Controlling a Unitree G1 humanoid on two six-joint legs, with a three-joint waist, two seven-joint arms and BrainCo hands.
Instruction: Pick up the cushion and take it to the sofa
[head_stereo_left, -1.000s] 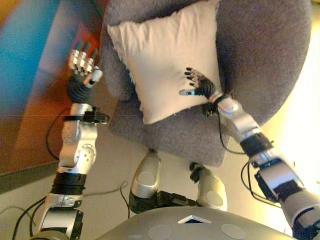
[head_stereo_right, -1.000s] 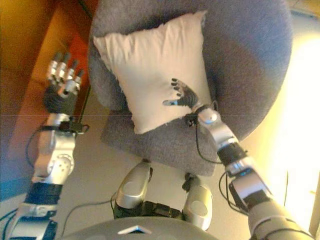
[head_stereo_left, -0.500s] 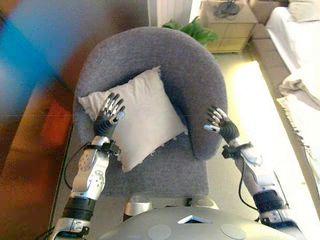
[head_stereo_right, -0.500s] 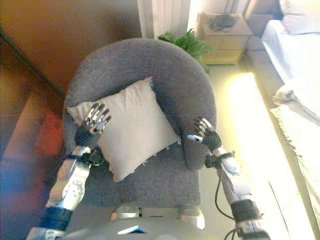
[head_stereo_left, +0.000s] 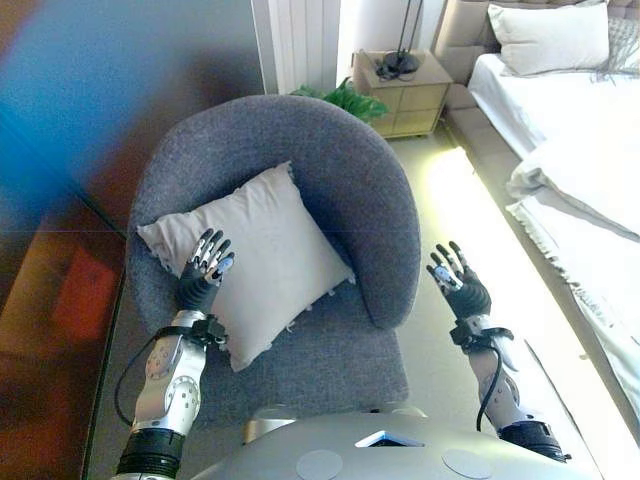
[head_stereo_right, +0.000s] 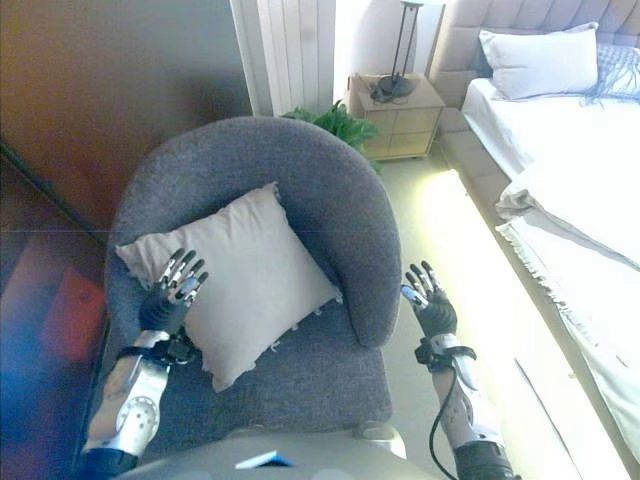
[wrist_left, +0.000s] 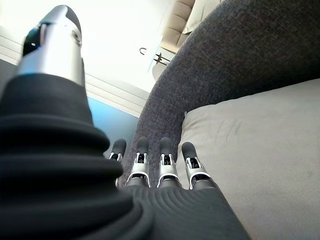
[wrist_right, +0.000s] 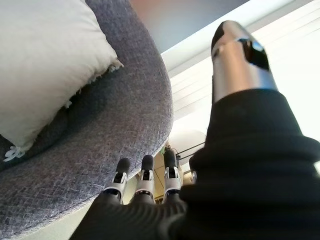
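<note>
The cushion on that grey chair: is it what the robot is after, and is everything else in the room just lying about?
For the job: cushion; left hand; right hand.
Lying about: armchair; plant; nightstand; bed.

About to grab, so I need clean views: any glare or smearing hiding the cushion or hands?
Both eye views: sun glare washes out the floor; blurred blue-orange smear along the left edge. The cushion, left hand and right hand show clearly.
</note>
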